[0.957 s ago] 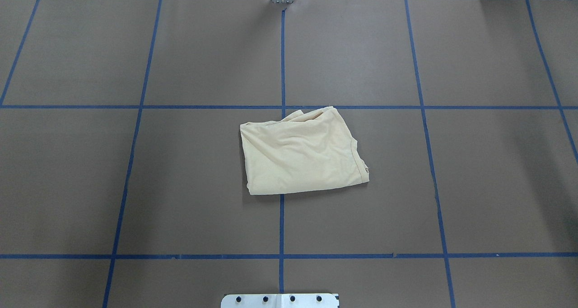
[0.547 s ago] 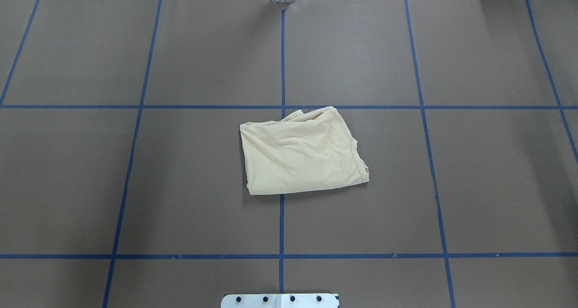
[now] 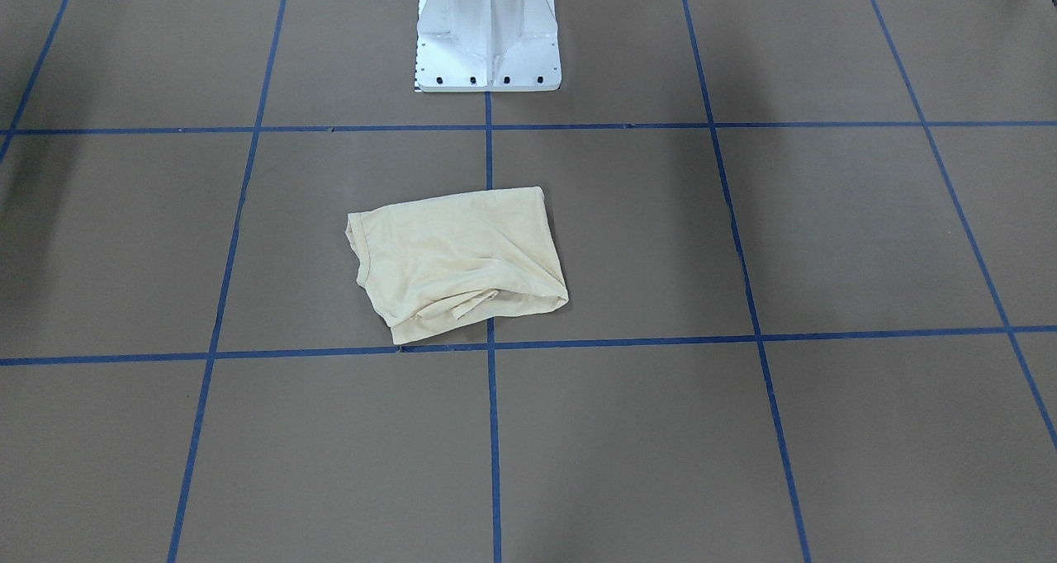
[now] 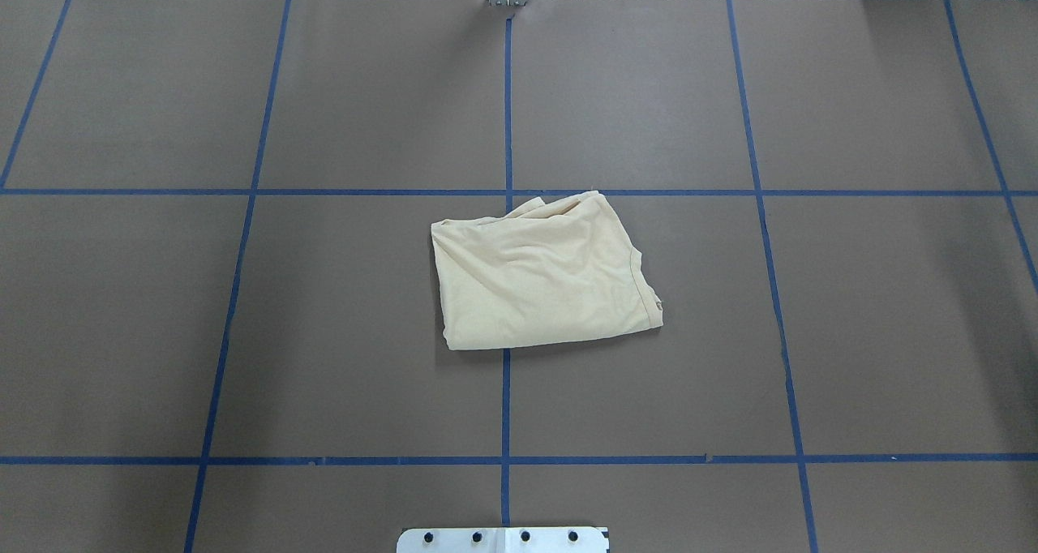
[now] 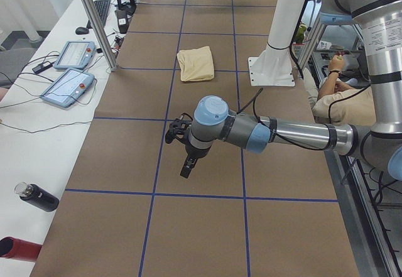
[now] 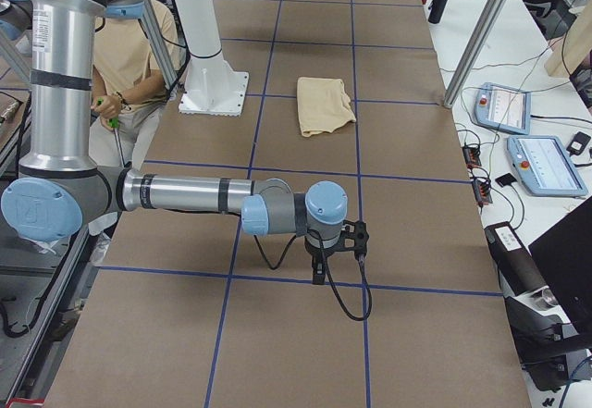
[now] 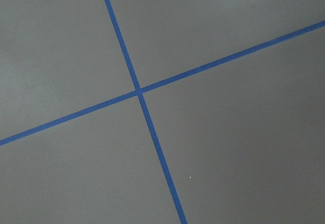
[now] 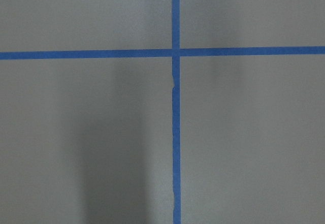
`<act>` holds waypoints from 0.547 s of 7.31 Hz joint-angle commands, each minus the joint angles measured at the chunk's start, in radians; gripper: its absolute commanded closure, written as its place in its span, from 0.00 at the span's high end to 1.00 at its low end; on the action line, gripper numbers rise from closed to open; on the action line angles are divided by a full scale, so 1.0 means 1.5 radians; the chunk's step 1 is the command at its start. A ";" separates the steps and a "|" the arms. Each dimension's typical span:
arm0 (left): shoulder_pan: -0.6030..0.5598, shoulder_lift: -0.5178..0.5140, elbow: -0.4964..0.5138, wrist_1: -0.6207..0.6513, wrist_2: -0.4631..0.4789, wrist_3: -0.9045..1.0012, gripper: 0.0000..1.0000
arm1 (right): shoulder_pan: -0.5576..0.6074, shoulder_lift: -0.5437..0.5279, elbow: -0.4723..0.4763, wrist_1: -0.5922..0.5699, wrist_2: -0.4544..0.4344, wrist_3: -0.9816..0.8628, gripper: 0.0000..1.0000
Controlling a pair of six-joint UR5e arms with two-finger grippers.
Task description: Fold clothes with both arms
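Folded T-shirt [image 4: 543, 273] lies between left gripper [image 5: 185, 173] and right gripper [image 6: 318, 277], both held well clear, finger spread untellable: fold likely finished

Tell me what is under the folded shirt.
The T-shirt lies on the brown table, covering a stretch of the centre blue tape line. Its lower layers are folded under and hidden.

Robot's left arm [image 5: 295, 132]: silver-grey tubing, light blue joint caps, black bands, a printed label on the upright segment at two o'clock in the left-end view, and a black cable looping off the wrist above its black gripper [image 5: 186, 169]. The right arm [image 6: 185, 192] matches. The white pedestal [image 3: 487, 35] carries dark bolts [image 3: 472, 79] along its flange.
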 commanded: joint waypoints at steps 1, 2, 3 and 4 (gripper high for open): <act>0.000 -0.002 -0.002 0.000 0.004 0.001 1.00 | 0.000 0.000 0.000 0.000 0.003 0.000 1.00; 0.000 0.003 -0.004 -0.001 0.005 0.004 1.00 | 0.000 -0.001 0.000 0.000 0.003 0.000 1.00; 0.000 0.003 -0.003 -0.002 0.002 0.004 1.00 | -0.001 -0.001 0.001 0.000 0.003 0.000 1.00; 0.000 0.003 -0.004 -0.002 0.000 0.004 1.00 | -0.001 -0.001 0.001 0.000 0.003 0.000 1.00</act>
